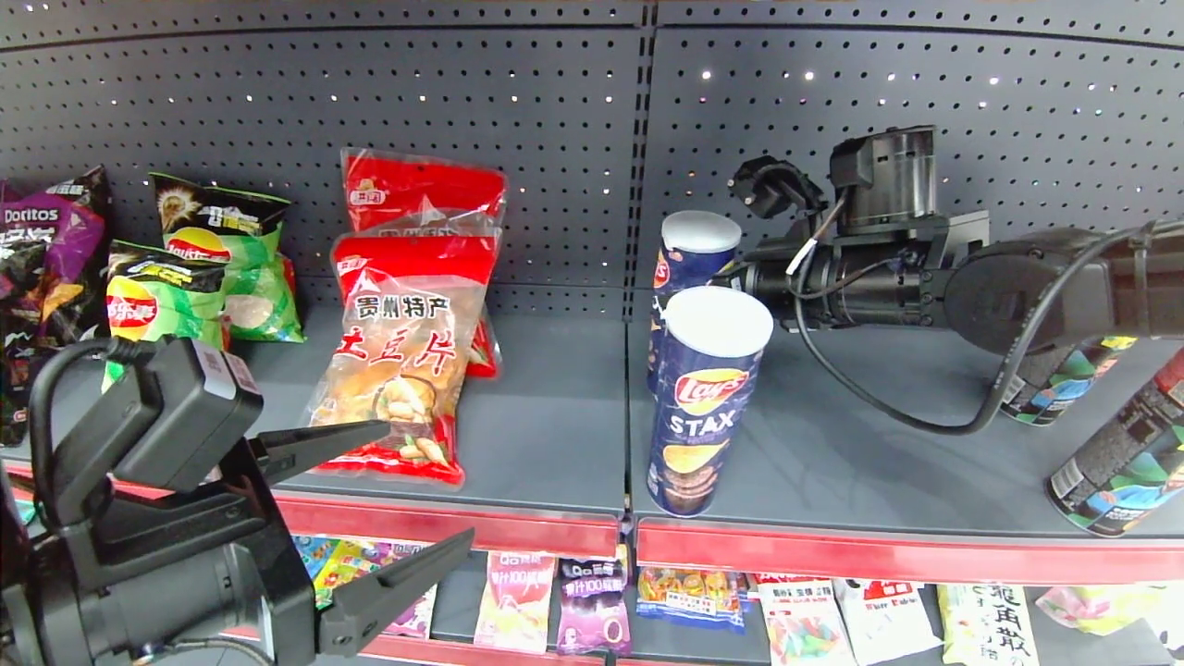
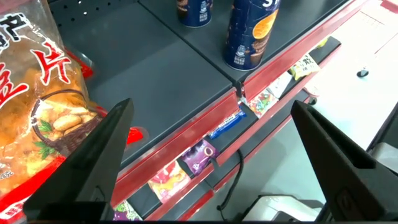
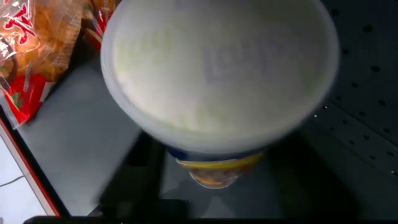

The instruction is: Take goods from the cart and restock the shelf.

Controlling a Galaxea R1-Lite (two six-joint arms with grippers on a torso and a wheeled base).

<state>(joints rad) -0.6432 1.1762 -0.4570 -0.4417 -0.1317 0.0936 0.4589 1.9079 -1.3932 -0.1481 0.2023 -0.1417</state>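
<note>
Two blue chip cans stand on the grey shelf (image 1: 555, 435). The front can (image 1: 705, 407) is near the red shelf edge, and the rear can (image 1: 696, 254) is right behind it. My right gripper (image 1: 735, 277) comes in from the right at the rear can, opening around it. That can's white lid (image 3: 217, 68) sits close under the right wrist camera, with dark fingers (image 3: 140, 180) on both sides of its body. My left gripper (image 1: 421, 490) hangs open and holds nothing, in front of the shelf edge below the red snack bag (image 1: 407, 361).
Green chip bags (image 1: 199, 268) and a purple bag (image 1: 46, 259) fill the shelf's left end. Dark cans (image 1: 1119, 462) lean at the right end. A lower shelf holds small candy packets (image 1: 592, 601). A pegboard wall (image 1: 555, 111) closes off the back.
</note>
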